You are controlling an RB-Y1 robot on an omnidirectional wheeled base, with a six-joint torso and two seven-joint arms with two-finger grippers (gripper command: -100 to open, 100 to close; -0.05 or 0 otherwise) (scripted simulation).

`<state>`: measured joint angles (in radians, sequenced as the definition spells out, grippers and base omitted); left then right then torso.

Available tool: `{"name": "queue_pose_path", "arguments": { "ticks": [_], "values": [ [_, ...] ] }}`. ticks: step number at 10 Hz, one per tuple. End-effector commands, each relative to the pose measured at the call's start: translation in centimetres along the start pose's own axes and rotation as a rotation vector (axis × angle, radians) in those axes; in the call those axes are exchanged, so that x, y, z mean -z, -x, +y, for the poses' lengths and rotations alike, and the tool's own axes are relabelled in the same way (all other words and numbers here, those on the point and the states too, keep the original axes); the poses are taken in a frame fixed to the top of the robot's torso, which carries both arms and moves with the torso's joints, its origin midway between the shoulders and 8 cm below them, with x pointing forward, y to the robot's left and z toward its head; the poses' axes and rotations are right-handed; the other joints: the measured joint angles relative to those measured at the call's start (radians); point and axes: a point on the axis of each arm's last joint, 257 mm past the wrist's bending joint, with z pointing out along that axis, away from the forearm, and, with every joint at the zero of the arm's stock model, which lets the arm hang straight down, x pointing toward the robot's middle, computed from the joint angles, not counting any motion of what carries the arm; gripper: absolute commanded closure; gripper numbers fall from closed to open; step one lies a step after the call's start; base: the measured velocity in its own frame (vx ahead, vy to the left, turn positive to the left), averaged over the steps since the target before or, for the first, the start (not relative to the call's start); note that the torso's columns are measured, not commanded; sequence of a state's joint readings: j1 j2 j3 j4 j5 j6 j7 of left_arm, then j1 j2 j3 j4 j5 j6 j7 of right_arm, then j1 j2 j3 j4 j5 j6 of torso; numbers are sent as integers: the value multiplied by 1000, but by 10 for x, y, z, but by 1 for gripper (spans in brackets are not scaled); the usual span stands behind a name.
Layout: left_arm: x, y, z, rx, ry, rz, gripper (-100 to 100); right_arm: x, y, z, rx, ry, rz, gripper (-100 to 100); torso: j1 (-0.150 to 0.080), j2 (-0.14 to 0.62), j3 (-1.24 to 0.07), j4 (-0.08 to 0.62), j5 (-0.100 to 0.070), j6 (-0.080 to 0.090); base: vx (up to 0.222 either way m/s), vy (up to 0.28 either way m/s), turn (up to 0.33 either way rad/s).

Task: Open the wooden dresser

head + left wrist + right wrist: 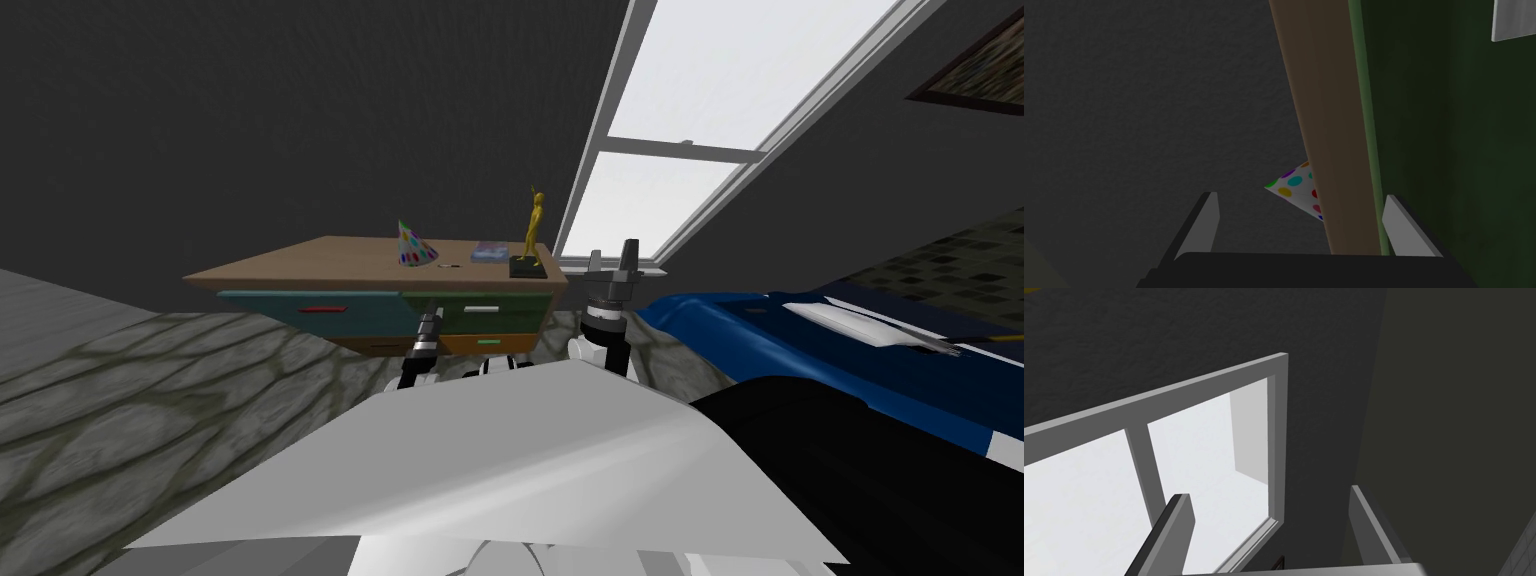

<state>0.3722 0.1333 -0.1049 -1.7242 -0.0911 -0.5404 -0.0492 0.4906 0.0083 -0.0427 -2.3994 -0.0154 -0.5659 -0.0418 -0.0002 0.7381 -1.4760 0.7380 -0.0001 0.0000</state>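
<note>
The dresser (330, 262) has a light wooden top and coloured drawer fronts: teal (300, 310), green (500, 310) with a pale handle (481, 310), and orange (480, 343) below. My left gripper (433, 318) is open, right at the dresser's front where the teal and green drawers meet. In the left wrist view its fingers (1206, 225) straddle the wooden top's edge (1324, 125), with the green drawer front (1449, 150) and its pale handle (1514, 20) beside one finger. My right gripper (612, 254) is raised beside the dresser's right end, open (1269, 523) and empty.
On the dresser top stand a spotted party hat (413, 246), a small flat book (489, 252) and a gold figurine (533, 230) on a dark base. A blue bed (820, 340) lies close on the right. A window (680, 130) is behind.
</note>
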Motion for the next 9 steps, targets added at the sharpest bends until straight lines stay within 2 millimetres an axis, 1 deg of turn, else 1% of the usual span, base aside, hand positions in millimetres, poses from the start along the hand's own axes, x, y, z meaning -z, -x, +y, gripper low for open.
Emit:
{"name": "queue_pose_path", "arguments": {
  "ticks": [1, 4, 5, 8, 9],
  "values": [
    [5, -8, 24, -3, 41, 18, -100, 0, 0, 0, 0, 0, 0, 0, 0, 0, 0, 0, 0, 0, 11, -20, -38],
    [13, -19, 51, 0, 91, 37, -100, 0, 0, 0, 0, 0, 0, 0, 0, 0, 0, 0, 0, 0, 12, -21, -29],
    [13, -19, 51, 0, 91, 37, -100, 0, 0, 0, 0, 0, 0, 0, 0, 0, 0, 0, 0, 0, 10, -14, -11],
    [22, -32, 76, 8, 139, 53, -100, 0, 0, 0, 0, 0, 0, 0, 0, 0, 0, 0, 0, 0, 11, -17, -34],
    [23, -33, 79, 8, 145, 54, -100, 0, 0, 0, 0, 0, 0, 0, 0, 0, 0, 0, 0, 0, 10, -15, -7]
  ]
}}
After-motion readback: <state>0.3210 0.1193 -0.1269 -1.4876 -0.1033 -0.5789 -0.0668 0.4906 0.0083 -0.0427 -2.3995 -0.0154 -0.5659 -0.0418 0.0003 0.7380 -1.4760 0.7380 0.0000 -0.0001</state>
